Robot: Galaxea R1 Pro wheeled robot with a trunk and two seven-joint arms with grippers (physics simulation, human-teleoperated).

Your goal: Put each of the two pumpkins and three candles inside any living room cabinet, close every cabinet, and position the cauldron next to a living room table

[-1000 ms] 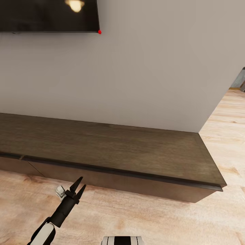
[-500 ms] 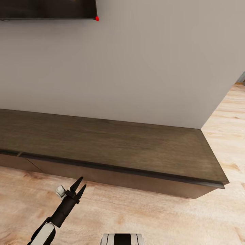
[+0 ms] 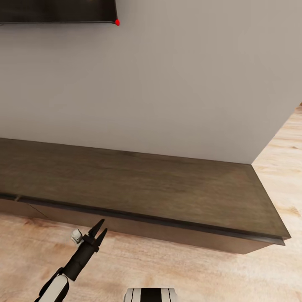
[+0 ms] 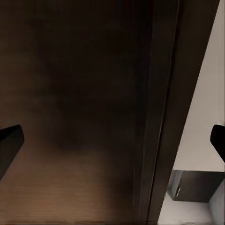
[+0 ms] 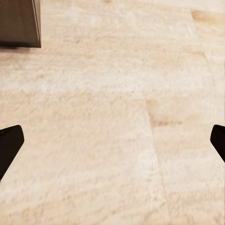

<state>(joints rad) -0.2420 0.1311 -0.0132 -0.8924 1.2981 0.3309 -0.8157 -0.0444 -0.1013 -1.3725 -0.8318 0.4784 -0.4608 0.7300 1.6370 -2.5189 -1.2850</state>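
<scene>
The long, low dark brown cabinet (image 3: 138,184) runs along the wall, its flat top bare and its fronts flush. My left gripper (image 3: 102,226) hovers over the floor just in front of the cabinet's front face, pointing at it. In the left wrist view the left gripper (image 4: 116,138) is open, its fingertips far apart, with the cabinet's dark wood front (image 4: 84,93) close ahead. My right gripper (image 5: 116,136) is open over bare wood floor, with a dark corner of the cabinet (image 5: 18,23) at the edge. The pumpkins, candles and cauldron are out of view.
A dark wall-mounted screen (image 3: 58,10) hangs above the cabinet on the grey wall (image 3: 167,84). Light wood floor (image 3: 188,268) lies in front of the cabinet and continues past its right end (image 3: 281,235). My base (image 3: 149,295) shows at the bottom.
The camera has moved: the screen slid up in the picture and the cabinet's right end shifted right and down. The left gripper keeps its pose in front of the cabinet.
</scene>
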